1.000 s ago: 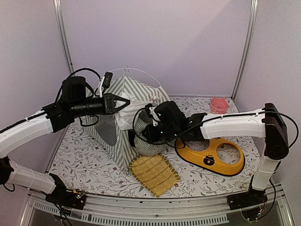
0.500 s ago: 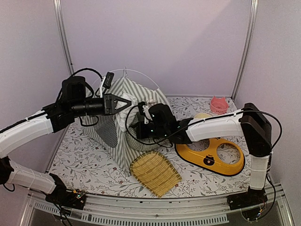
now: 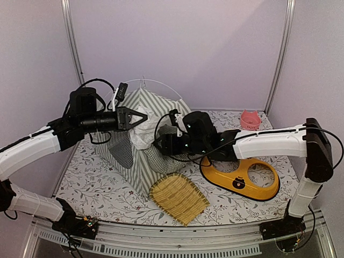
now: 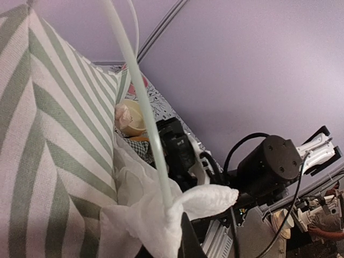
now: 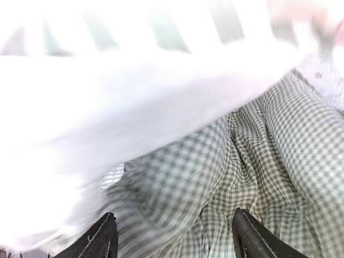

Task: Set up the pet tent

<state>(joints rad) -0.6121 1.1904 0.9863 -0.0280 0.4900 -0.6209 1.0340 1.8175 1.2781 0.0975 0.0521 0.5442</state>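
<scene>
Counter (image 3: 91, 183): one, flat, covered in a grey-on-white floral print.

Pet tent (image 3: 141, 105): one, standing at back-left centre of the counter. It is soft woven fabric in grey-green and white stripes, peaked like a small house. One dark mesh panel (image 3: 122, 148) shows on its left face. A thin white pole (image 3: 161, 83) arcs over the peak; the left wrist view shows two poles, one thick (image 4: 141, 102) and one hair-thin.

Arms: two, white shells with black joints.
- Left fingers (image 3: 137, 117) – together, clamped on a bunched wad of the tent's lace door curtain (image 3: 141, 134) at the front of the tent. The curtain is white, thin and crumpled.
- Right fingers (image 5: 105, 239) – apart, nothing between them. They sit just in front of the gingham cushion, at the tent's right front corner. The right wrist view is motion-blurred.

Feeder stand (image 3: 244, 180): one, glossy yellow plastic, flat oval with a dark rim, lying right of the tent.

Woven mat (image 3: 178, 198): one, straw-coloured and ribbed, with a rounded back. It lies tilted at front centre, just below the cushion.

Gingham cushion (image 3: 157, 160): one, small green-white check, soft and creased, resting against the tent's front.

Pink bowl (image 3: 250, 119): one, small, with two cat-ear points on the rim, at back right and close to a cream bowl.
</scene>
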